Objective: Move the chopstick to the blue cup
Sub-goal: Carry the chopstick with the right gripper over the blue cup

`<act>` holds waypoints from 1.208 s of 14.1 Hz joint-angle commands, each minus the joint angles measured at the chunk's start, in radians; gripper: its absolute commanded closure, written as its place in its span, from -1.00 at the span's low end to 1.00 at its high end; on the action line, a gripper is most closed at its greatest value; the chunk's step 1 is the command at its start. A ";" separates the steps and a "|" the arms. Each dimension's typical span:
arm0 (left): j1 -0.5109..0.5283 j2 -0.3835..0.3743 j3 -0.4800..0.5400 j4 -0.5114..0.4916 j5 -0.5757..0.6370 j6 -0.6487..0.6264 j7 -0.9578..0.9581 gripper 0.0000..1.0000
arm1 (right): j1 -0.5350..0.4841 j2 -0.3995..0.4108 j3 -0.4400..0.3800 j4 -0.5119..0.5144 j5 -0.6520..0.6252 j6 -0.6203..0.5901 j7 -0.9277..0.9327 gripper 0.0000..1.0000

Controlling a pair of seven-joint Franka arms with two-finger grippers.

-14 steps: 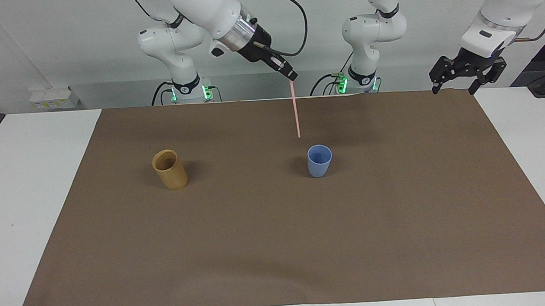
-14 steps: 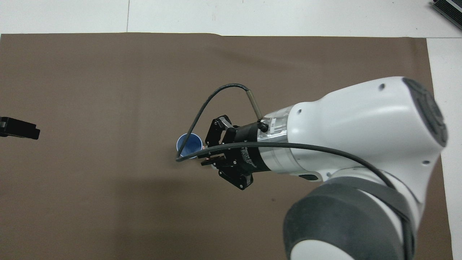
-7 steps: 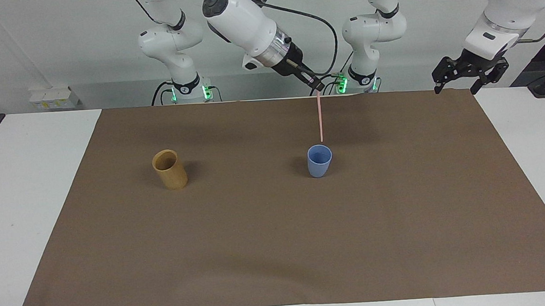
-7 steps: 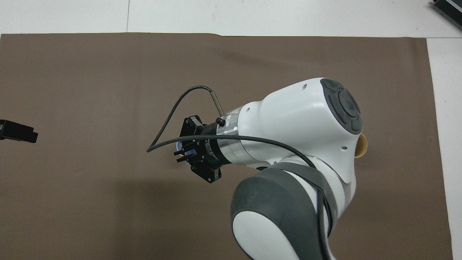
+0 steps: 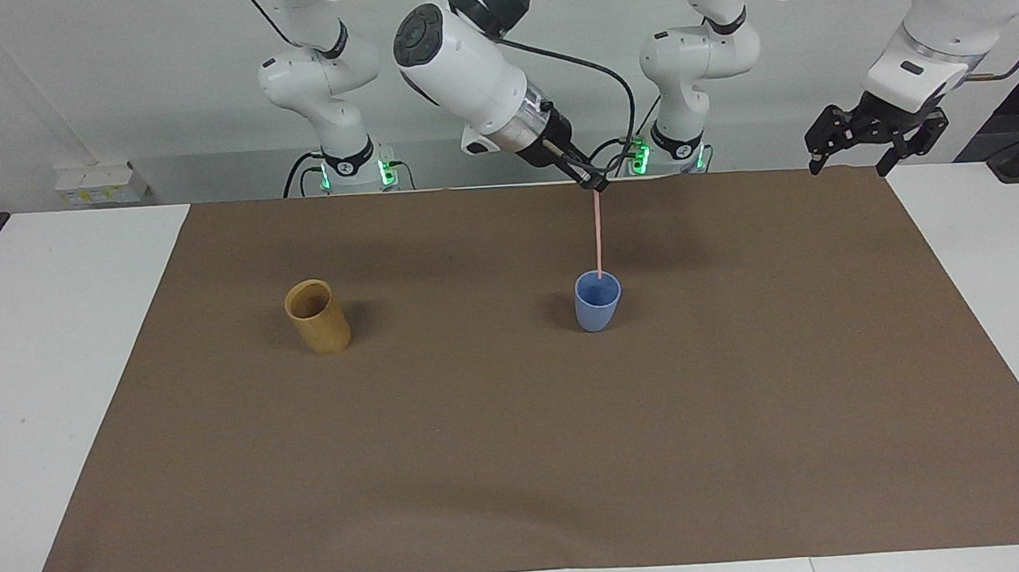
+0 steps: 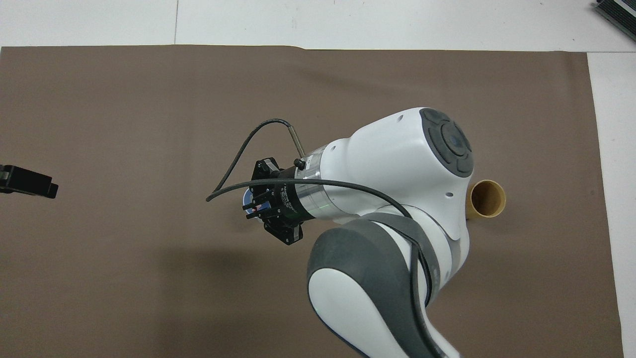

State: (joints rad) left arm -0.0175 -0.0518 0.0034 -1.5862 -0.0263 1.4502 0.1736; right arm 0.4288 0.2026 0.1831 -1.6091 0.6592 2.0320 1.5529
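Right gripper [image 5: 595, 185] is clamped on the top of the chopstick [image 5: 598, 232], which hangs straight down, its lower tip right at the rim of the blue cup [image 5: 597, 302] directly below. Left gripper [image 5: 851, 152] waits with fingers apart, well off toward its own end of the table.

From my station I see a matt brown cloth-like mat [image 5: 518, 427] with a faint rough weave over the smooth white table top [image 5: 53, 349]. The small periwinkle-blue tapered cup [image 5: 597, 303] looks like smooth plastic with a dull sheen. The taller tan cylindrical cup [image 5: 318, 316] looks like bamboo, satin-finished. The thin pale-pink stick [image 5: 598, 232] seems smooth and matt. The arm shells [image 6: 397, 164] are glossy white plastic, with a brushed metal ring [image 6: 313, 191] at the wrist.
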 commanded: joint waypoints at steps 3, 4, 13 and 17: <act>0.016 0.018 -0.017 0.038 -0.021 -0.044 0.003 -1.00 | 0.018 0.023 -0.002 -0.040 -0.026 0.074 -0.010 1.00; 0.017 0.020 -0.017 0.046 -0.021 -0.045 0.004 -1.00 | 0.018 0.021 -0.002 -0.046 -0.026 0.074 -0.017 1.00; 0.017 0.047 -0.013 0.086 -0.017 -0.045 0.006 -1.00 | 0.021 0.043 -0.001 -0.084 -0.032 0.128 -0.036 1.00; 0.014 0.050 -0.013 0.086 -0.014 -0.044 0.006 -1.00 | 0.021 0.044 -0.001 -0.084 -0.032 0.128 -0.034 -0.30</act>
State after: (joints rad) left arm -0.0173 -0.0209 -0.0008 -1.5370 -0.0325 1.4372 0.1736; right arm 0.4475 0.2521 0.1830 -1.6794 0.6421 2.1391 1.5356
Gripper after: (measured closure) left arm 0.000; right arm 0.859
